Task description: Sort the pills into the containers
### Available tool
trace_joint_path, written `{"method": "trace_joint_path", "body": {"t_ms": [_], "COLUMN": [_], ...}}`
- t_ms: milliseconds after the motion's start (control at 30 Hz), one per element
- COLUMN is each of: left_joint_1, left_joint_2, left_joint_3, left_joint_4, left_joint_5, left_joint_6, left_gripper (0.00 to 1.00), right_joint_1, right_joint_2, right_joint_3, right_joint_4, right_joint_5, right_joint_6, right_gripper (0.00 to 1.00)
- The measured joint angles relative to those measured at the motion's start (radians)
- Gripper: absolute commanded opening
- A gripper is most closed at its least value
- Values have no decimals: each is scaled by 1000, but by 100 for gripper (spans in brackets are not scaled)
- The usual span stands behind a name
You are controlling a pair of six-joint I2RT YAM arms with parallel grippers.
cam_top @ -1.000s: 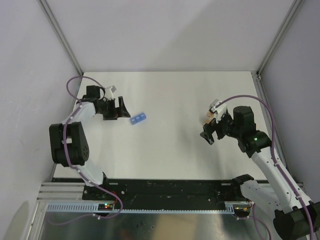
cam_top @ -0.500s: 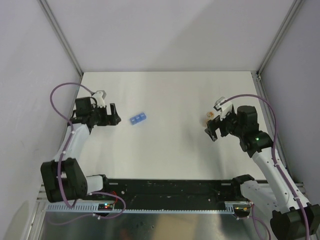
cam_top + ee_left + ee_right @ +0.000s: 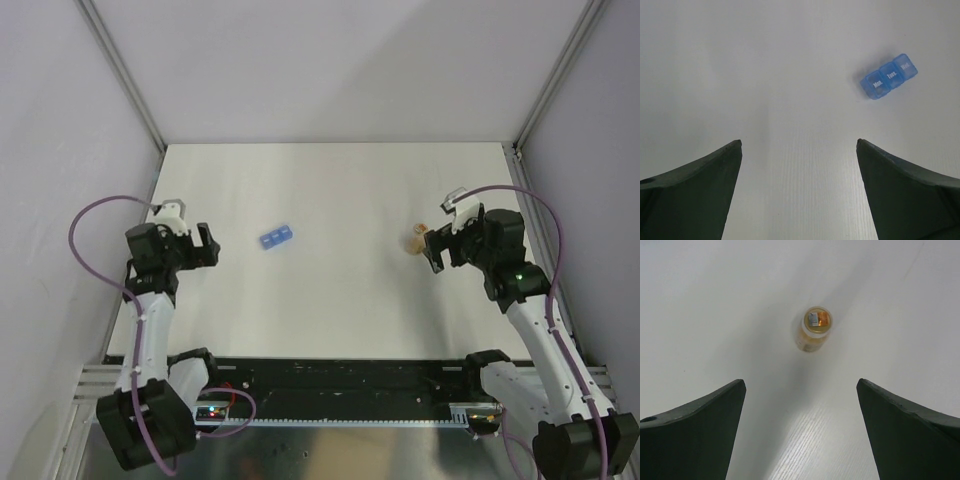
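Left of centre on the white tabletop (image 3: 340,190), the small light-blue plastic pill box (image 3: 277,238) lies flat, a short three-cell strip set at a slant. The left wrist view shows the pill box (image 3: 888,76) lettered Mon, Tues, Wed; lids look shut, though that is a judgement. No loose pills seen anywhere. Well apart to the right stands the small amber-brown cylindrical bottle (image 3: 418,238), upright. From above, the bottle (image 3: 815,329) shows orange and grey at its top; cap or contents, cannot tell. Left gripper (image 3: 205,248) hangs near the table's left edge, jaws spread wide, holding nothing, the box ahead and off to its right (image 3: 798,143). Right gripper (image 3: 437,250) sits just beside the bottle, also wide open and empty, bottle roughly centred ahead (image 3: 801,382). Risks, as judged: one finger meeting the narrow bottle first would tip it and scatter pills; the light box may skid if a lid is pushed without bracing.
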Motion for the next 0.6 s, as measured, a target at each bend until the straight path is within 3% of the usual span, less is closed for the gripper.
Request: {"method": "trace_joint_path", "body": {"t_ms": [267, 600], "left_joint_1": [150, 175], "left_joint_2": [-139, -226], "left_joint_3": [-61, -74], "left_joint_4": [29, 45], "left_joint_5": [61, 149], "left_joint_6": [2, 3], "left_gripper": [100, 100], "right_joint_1": [-84, -223], "right_joint_2": [0, -53], "right_joint_3": [0, 0], "right_joint_4": [7, 3], "right_joint_5": [3, 9], "right_joint_6": [18, 63], "right_gripper": [100, 99]}}
